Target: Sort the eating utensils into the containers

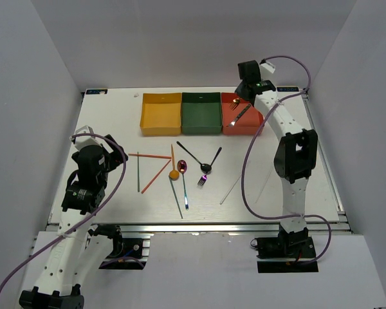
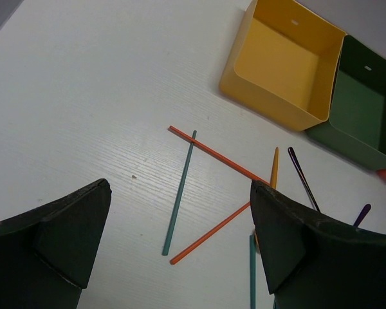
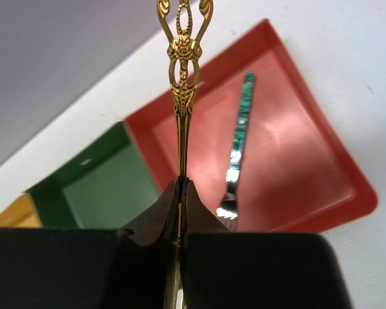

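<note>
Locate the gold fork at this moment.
In the right wrist view, the gold fork is clamped in the right pincer, over the red-orange tray that holds the teal-handled fork.

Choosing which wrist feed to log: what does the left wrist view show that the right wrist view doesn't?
Left wrist only: loose orange-red chopsticks, a grey-green chopstick, the open left gripper. Right wrist only: the right gripper shut on a gold utensil, a teal-handled fork in the red-orange tray. Both: yellow-orange tray, dark green tray.
</note>
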Tool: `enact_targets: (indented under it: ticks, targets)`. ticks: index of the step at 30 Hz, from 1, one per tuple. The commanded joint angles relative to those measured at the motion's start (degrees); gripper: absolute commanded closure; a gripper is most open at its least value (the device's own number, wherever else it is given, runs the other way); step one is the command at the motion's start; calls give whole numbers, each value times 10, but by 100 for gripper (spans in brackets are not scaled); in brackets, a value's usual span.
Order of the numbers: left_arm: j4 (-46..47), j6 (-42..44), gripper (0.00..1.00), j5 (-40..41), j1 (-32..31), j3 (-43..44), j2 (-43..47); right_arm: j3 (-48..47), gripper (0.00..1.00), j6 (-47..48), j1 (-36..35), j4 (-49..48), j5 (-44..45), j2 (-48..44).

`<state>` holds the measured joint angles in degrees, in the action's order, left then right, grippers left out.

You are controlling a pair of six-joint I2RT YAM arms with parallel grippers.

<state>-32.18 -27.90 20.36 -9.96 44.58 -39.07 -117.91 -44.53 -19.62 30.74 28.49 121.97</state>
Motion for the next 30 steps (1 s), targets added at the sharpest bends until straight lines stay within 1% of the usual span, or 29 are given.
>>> enact_targets:
  ticks: [1, 3, 6, 13, 15, 16, 18, 20, 22, 23, 25, 28, 30]
  targets:
    - [0, 1, 2, 8, -3, 1, 3, -1, 100, 18, 30, 12, -36, 15]
    - [0, 1, 2, 6, -3, 1, 1, 17, 100, 25, 34, -17, -54, 17]
    - [3, 1, 2, 4, -3, 1, 0, 33, 100, 28, 34, -35, -70, 21]
    - [2, 2, 2, 3, -2, 0, 4, 37, 100, 23, 34, -41, -75, 34]
    - [2, 2, 2, 3, -2, 0, 4, 32, 89, 11, 34, -33, -76, 38]
    - [2, 2, 2, 3, -2, 0, 5, 34, 82, 2, 34, -31, -75, 38]
    - [1, 2, 2, 4, -2, 0, 6, 35, 72, -12, 34, -26, -70, 36]
    - [1, 2, 2, 4, -2, 0, 6, 34, 64, -27, 34, -17, -56, 34]
    - [1, 2, 2, 4, -3, 1, 7, 32, 58, -35, 34, -14, -47, 29]
    - [1, 2, 2, 4, -2, 0, 7, 29, 53, -38, 34, -8, -45, 27]
    - [1, 2, 2, 4, -2, 1, 8, 17, 50, -42, 34, -1, -46, 25]
    - [2, 2, 2, 3, -3, 0, 8, 20, 48, -37, 32, 5, -62, 9]
    - [2, 2, 2, 4, -3, 0, 8, 43, 48, -5, 13, -12, -57, -24]
